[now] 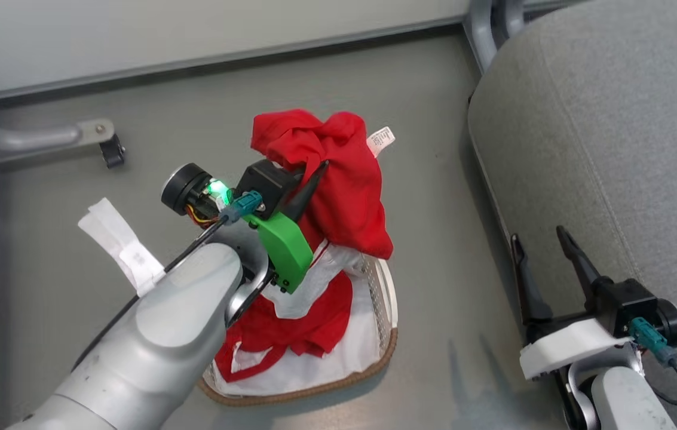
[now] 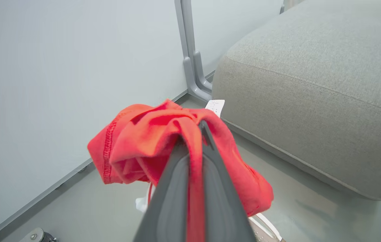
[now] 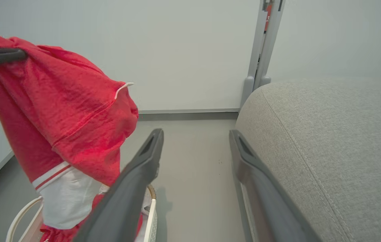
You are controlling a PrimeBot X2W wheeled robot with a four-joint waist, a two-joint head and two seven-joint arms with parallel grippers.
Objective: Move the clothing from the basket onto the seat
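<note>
Left gripper [image 2: 193, 134]: two long dark fingers closed tight on a fold of a bright red soft shirt [image 1: 344, 179]. The shirt hangs lifted over the basket. Its white panel and red-and-white striped hem reach down to the basket's opening, and a small white label [image 1: 381, 138] sits on its far side.

Basket [image 1: 389, 334]: small, oval, white perforated plastic with a brown woven rim. It stands on the smooth grey floor [image 1: 434, 119], left of the seat. It holds a second shirt [image 1: 308, 328], red and white, lying on a plain white liner cloth [image 1: 338, 364].

Seat [image 1: 613, 149]: large grey fabric-upholstered cushion, at right.

Right gripper [image 1: 538, 234]: fingers spread wide and empty, just beside the seat's near left edge, well apart from the shirt.
</note>
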